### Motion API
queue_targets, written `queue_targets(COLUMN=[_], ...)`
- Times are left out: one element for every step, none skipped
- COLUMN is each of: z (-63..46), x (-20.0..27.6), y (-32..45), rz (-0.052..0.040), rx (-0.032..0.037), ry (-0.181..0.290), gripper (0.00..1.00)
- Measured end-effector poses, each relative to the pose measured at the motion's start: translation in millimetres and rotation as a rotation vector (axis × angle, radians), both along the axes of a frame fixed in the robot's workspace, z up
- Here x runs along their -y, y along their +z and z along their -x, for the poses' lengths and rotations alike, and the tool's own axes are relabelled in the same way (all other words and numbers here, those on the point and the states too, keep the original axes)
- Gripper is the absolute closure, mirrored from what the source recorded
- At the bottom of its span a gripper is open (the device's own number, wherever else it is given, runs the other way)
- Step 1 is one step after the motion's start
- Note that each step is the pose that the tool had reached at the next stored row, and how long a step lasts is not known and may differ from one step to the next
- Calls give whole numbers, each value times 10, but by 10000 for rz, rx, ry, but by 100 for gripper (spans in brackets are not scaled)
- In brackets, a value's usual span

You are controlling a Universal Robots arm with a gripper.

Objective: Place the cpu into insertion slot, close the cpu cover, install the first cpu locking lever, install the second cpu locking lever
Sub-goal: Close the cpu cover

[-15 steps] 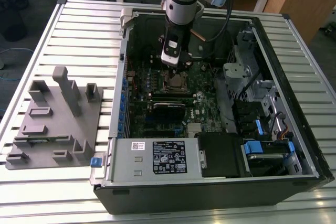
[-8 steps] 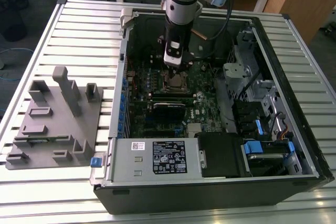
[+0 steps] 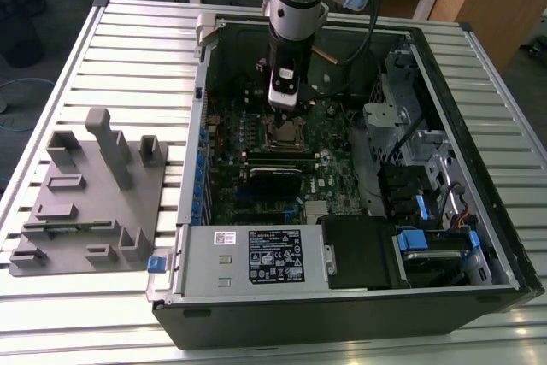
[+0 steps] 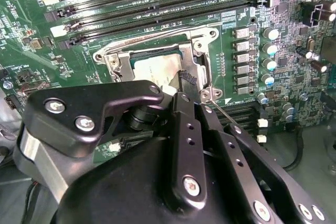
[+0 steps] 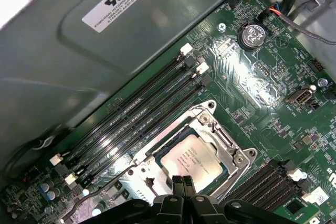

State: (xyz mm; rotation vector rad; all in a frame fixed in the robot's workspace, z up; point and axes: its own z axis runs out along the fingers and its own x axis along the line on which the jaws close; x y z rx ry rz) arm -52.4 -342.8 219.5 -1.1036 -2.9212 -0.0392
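The cpu (image 5: 191, 158) lies flat in the insertion slot (image 3: 286, 132) on the green board, its grey top (image 4: 157, 69) showing through the window of the cpu cover (image 5: 223, 142). The silver cover (image 4: 113, 61) lies down over the socket. My gripper (image 5: 183, 181) hangs just above the near edge of the socket, shut with nothing between its fingers. In the second wrist view its black fingertip (image 4: 186, 80) sits at the cover's edge beside the chip. A thin wire locking lever (image 4: 223, 111) sticks out from the socket corner. In the exterior view the gripper (image 3: 284, 100) is inside the open case.
Long black memory slots (image 5: 131, 114) run beside the socket. The case's grey wall (image 5: 79, 51) rises past them. A power supply (image 3: 256, 254) and a drive cage (image 3: 410, 134) crowd the case. A grey fixture block (image 3: 85, 194) stands on the slatted table at the exterior view's left.
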Motion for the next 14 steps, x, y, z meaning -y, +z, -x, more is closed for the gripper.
queue_targets(z=[0,0,0,0,0,0,0,0,0,0,0,0,0,0], x=[0,0,0,0,0,0,0,0,0,0,0,0,0,0], y=[0,0,0,0,0,0,0,-1,-1,-1,-1,-2,-2,-2], rz=[-4,-6,-8,-10,-12,-16,-19,-24,-27,-31,-36,-41,-45,-47], rx=[0,1,0,0,0,0,0,2,2,2,3,5,7,10], ry=[19,120,276,441,610,782,945,1105,1269,1431,1594,1766,1926,2084], gripper=[89,89,89,89,89,89,89,89,89,89,89,89,89,89])
